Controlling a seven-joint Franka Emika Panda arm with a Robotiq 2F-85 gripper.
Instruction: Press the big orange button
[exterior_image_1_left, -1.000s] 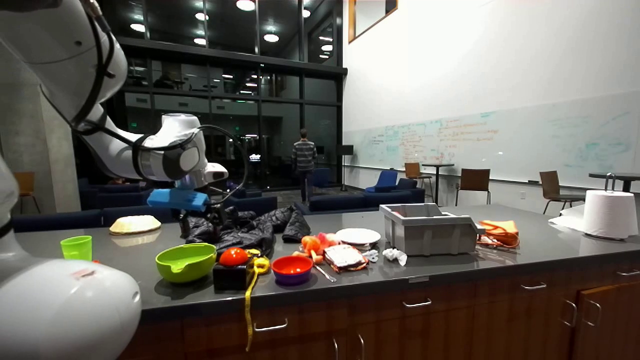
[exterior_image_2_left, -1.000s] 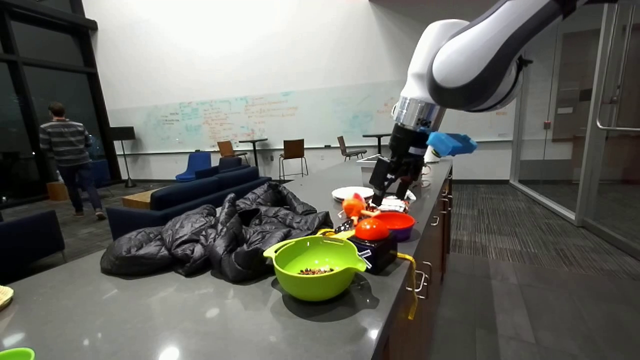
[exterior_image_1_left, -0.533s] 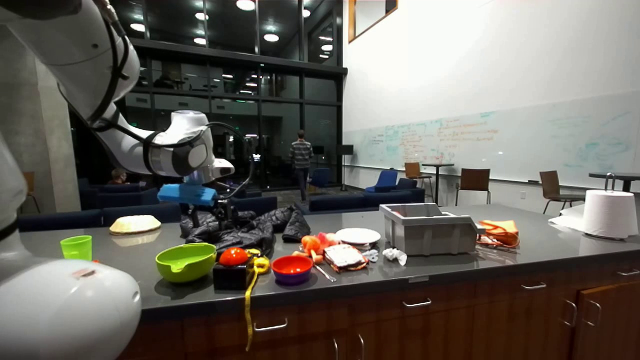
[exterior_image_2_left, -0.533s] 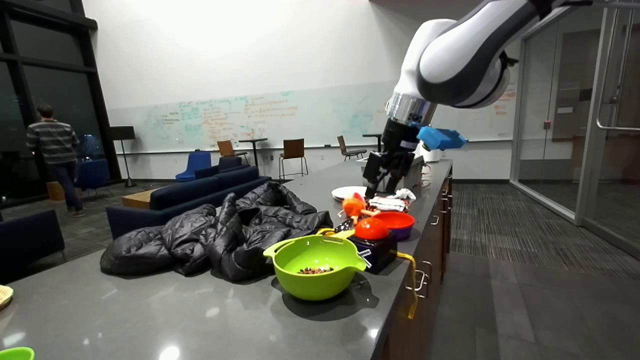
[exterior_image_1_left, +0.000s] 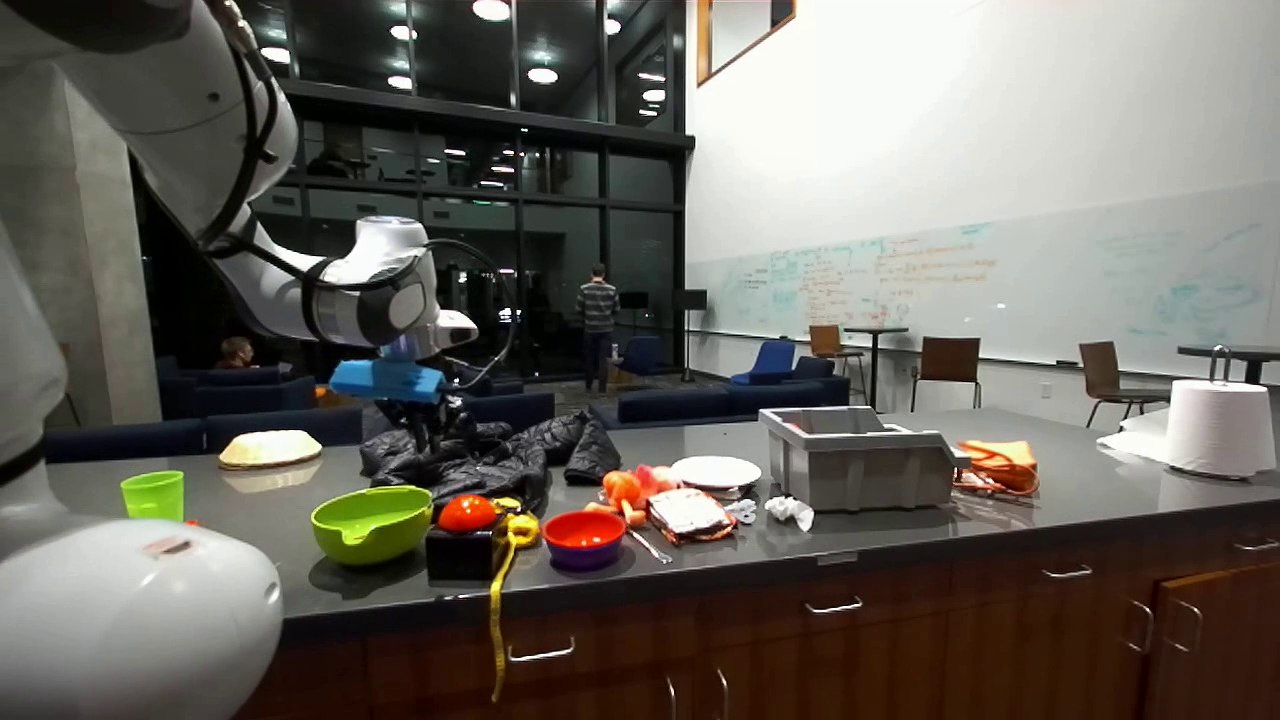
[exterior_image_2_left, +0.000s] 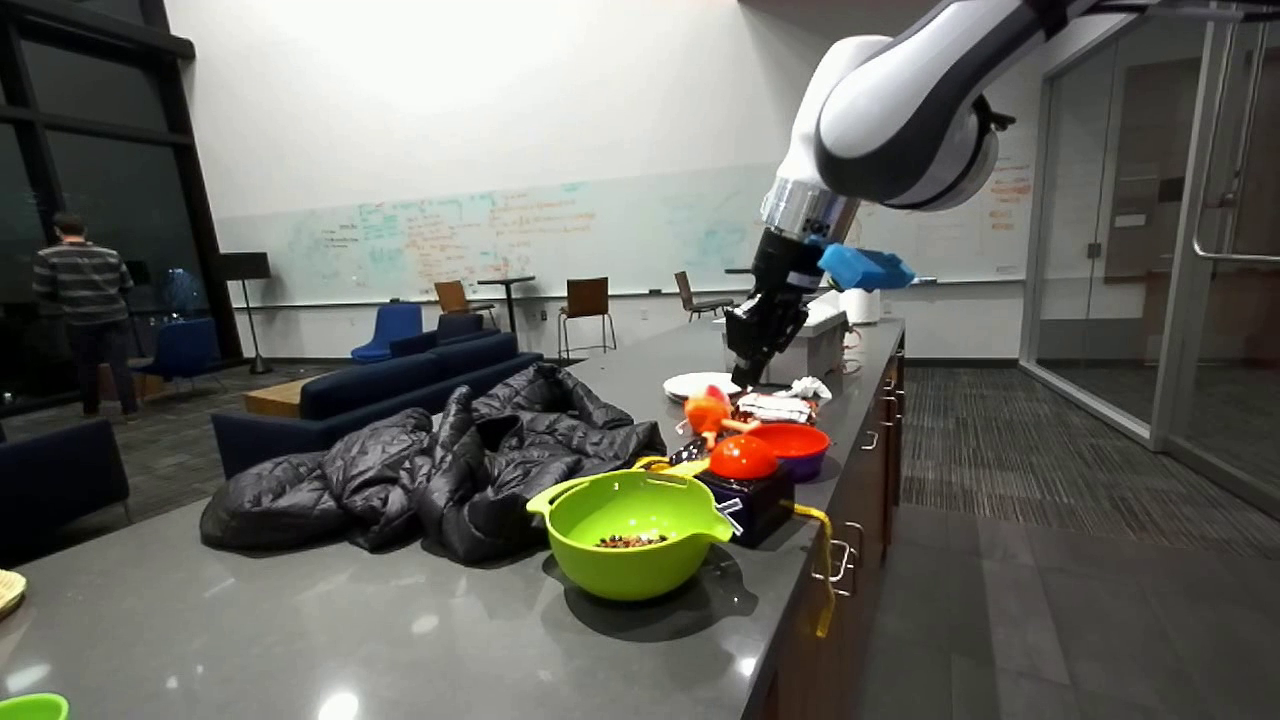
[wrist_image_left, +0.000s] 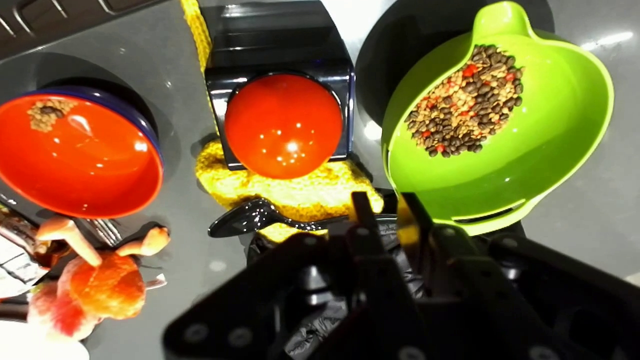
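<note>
The big orange button (wrist_image_left: 283, 126) is a glossy red-orange dome on a black box (wrist_image_left: 280, 35). It also shows as a raised orange button (exterior_image_1_left: 468, 514) near the counter's front edge, and in an exterior view the orange button (exterior_image_2_left: 743, 457) sits behind the green bowl. My gripper (wrist_image_left: 383, 199) hangs above the counter, apart from the button, which lies up and left of the fingertips in the wrist view. A narrow gap with nothing in it parts the fingers (wrist_image_left: 364, 212). In an exterior view the gripper (exterior_image_2_left: 745, 376) appears above and beyond the button.
A green bowl (wrist_image_left: 550, 125) of beans stands beside the box; a red-purple bowl (wrist_image_left: 80, 165) is on its other side. Yellow knit material (wrist_image_left: 300, 187), a black spoon (wrist_image_left: 240, 218), a dark puffer jacket (exterior_image_2_left: 450, 470), an orange toy (wrist_image_left: 107, 285) and a grey bin (exterior_image_1_left: 860, 470) lie around.
The gripper's fingers have drawn much closer together. The arm has shifted right in one exterior view and left in the other. The button has stayed put; a person in the background walked on.
</note>
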